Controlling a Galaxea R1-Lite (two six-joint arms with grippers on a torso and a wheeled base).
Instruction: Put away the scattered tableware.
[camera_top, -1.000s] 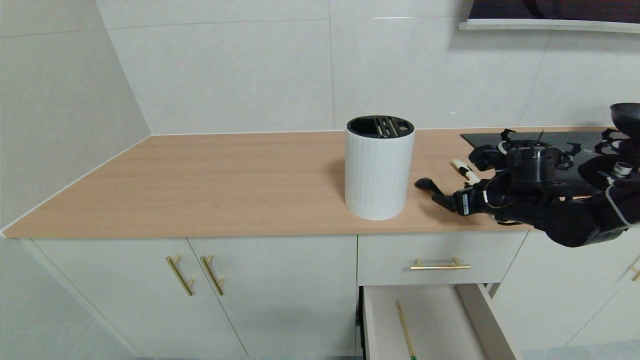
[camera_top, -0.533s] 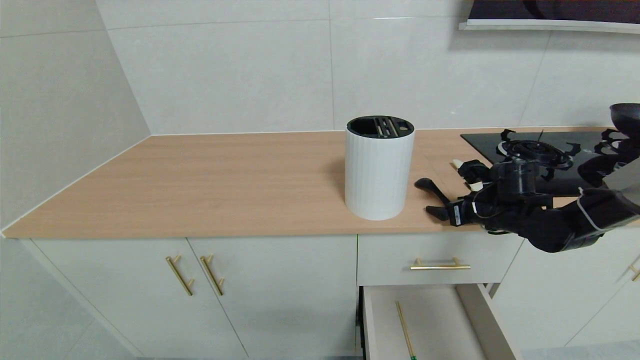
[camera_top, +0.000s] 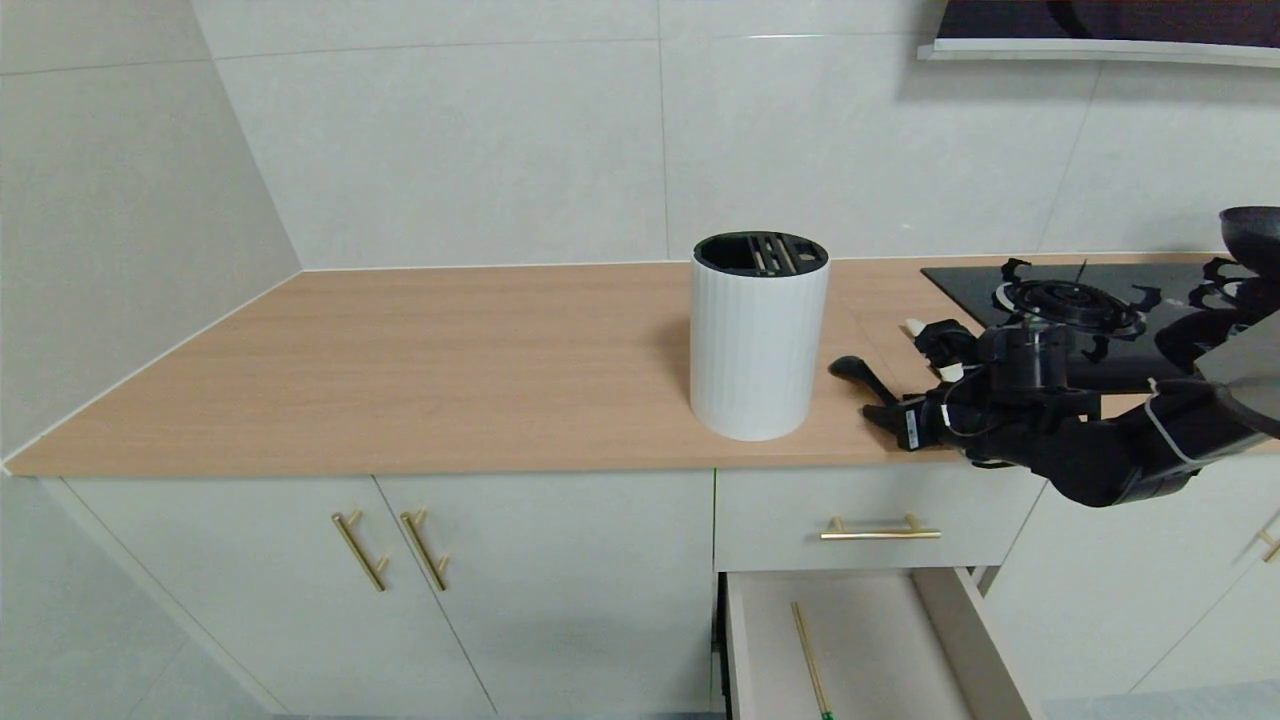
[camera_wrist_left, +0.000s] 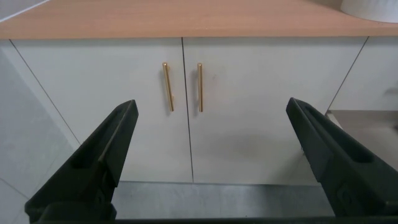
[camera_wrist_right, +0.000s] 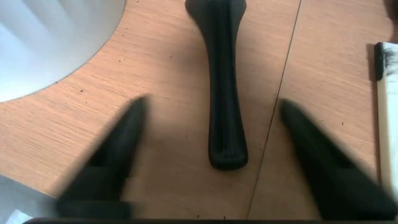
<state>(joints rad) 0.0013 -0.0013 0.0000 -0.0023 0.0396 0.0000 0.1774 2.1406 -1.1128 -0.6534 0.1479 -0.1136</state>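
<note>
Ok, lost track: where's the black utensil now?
Head view: the black utensil lies on the counter right of the white holder, its handle inside the open right gripper.

We see the right arm (camera_top: 1100, 452) clad in glossy black, rounded shells, with 1 pale grey ring (camera_top: 1160, 420) around the forearm, a small white label (camera_top: 912, 428) at the wrist and thin black cables (camera_top: 962, 402) looping beside a squat cylindrical housing (camera_top: 1030, 355). The left gripper (camera_wrist_left: 211, 168) has 2 matte black, wedge-shaped fingers (camera_wrist_left: 93, 168) with flat inner faces
</note>
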